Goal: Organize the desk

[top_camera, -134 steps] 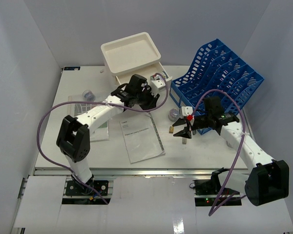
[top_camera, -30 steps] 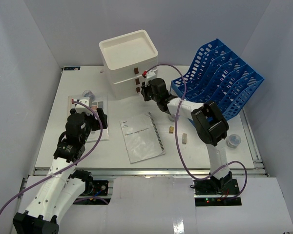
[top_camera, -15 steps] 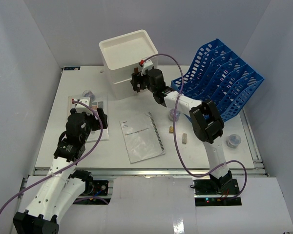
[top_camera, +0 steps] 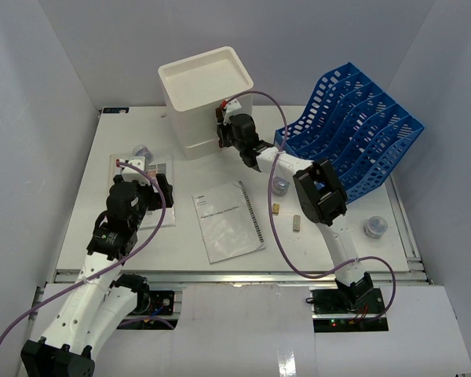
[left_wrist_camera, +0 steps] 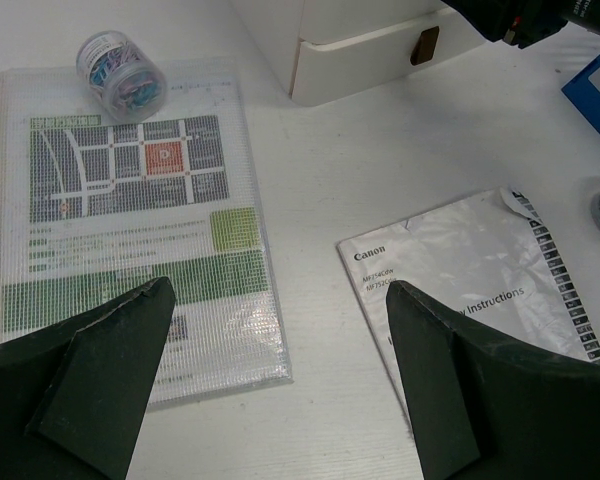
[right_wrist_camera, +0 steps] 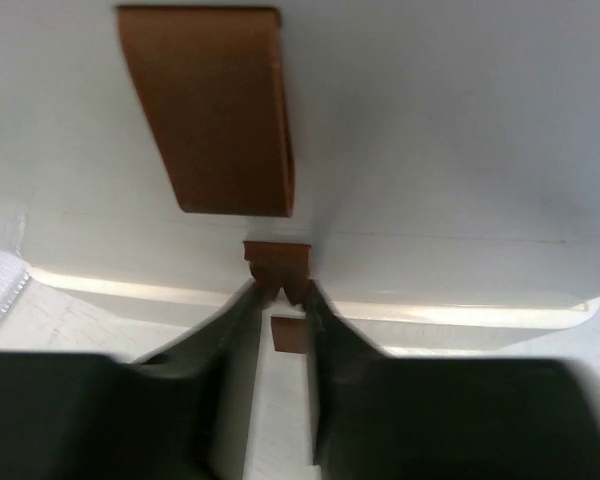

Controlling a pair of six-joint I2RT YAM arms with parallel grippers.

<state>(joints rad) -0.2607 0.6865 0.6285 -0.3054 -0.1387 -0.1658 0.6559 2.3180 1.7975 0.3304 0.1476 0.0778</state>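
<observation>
A white table (top_camera: 220,165) with a metal rail along its near edge fills a booth with plain pale walls; it lies flat beneath both arms and carries everything we describe.

At the far edge stands a white plastic drawer box (top_camera: 200,102), smooth and square-cornered, topped by a shallow rimmed tray. Its drawer fronts carry flat brown rectangular pulls. To its right a blue plastic file rack (top_camera: 353,126) leans back, its tilted dividers perforated with oval holes.

A small clear round jar (left_wrist_camera: 120,72) holds coloured paper clips and sits at the far corner of a clear woven-textured sleeve (left_wrist_camera: 130,220), which encloses a printed map sheet. Two more small clear round pots (top_camera: 280,184) (top_camera: 374,228) stand on the right half; we cannot make out their contents.

A glossy grey instruction booklet (left_wrist_camera: 470,290) with a punched right-hand edge lies near the table's middle. Right of it are two small tan blocks (top_camera: 275,208) (top_camera: 297,223), apart from each other.

The left end effector (left_wrist_camera: 280,290) hangs released above the gap between sleeve and booklet, its dark wedge-shaped fingers spread wide and holding nothing. The right end effector (right_wrist_camera: 278,290) is against the drawer box front, its fingers drawn to a narrow gap with the tips pinching the middle brown pull (right_wrist_camera: 277,255).
</observation>
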